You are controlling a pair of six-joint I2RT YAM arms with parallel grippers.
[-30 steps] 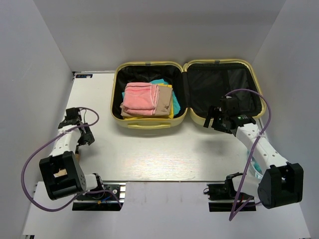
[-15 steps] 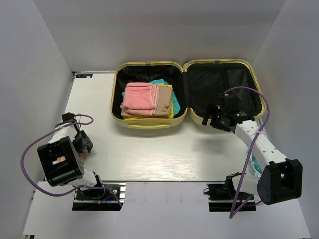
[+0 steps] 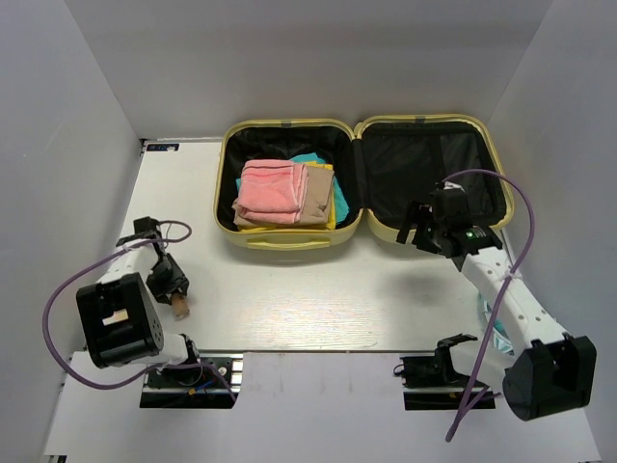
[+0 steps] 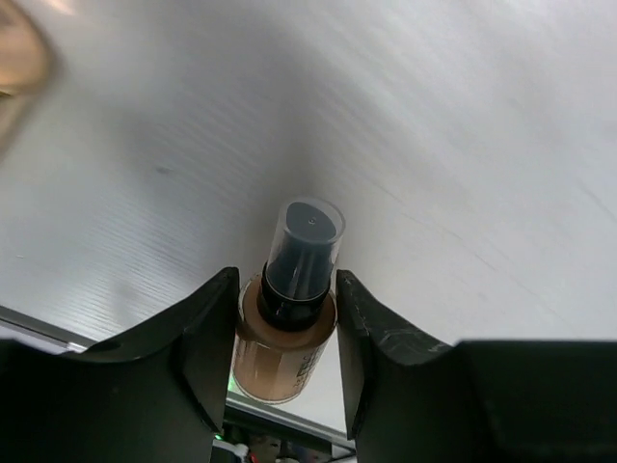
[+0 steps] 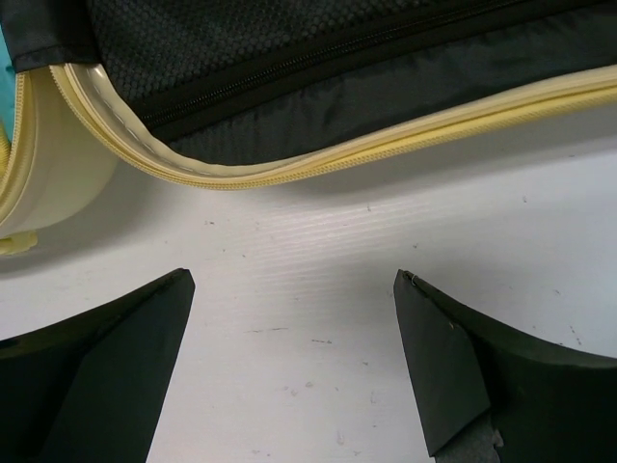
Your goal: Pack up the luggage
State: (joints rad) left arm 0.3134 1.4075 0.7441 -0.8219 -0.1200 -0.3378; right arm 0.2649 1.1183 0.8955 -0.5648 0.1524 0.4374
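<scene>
L arm has drawn back toward near edge since prior frames; L hand (image 4: 287,280) now clamps foundation bottle (image 4: 289,309) at collar. R hand (image 5: 294,280) gapes, empty, just short of open luggage (image 3: 289,238) rim. Advise: lift straight off desk (image 3: 318,299); round bottle may slip.

The luggage (image 3: 289,238) shows a glossy plastic shell and black mesh cloth lining (image 5: 289,39); the bottle (image 4: 287,333) wears a clear, shiny cap (image 4: 310,220); the white table (image 3: 318,299) is matt and finely ribbed.
</scene>
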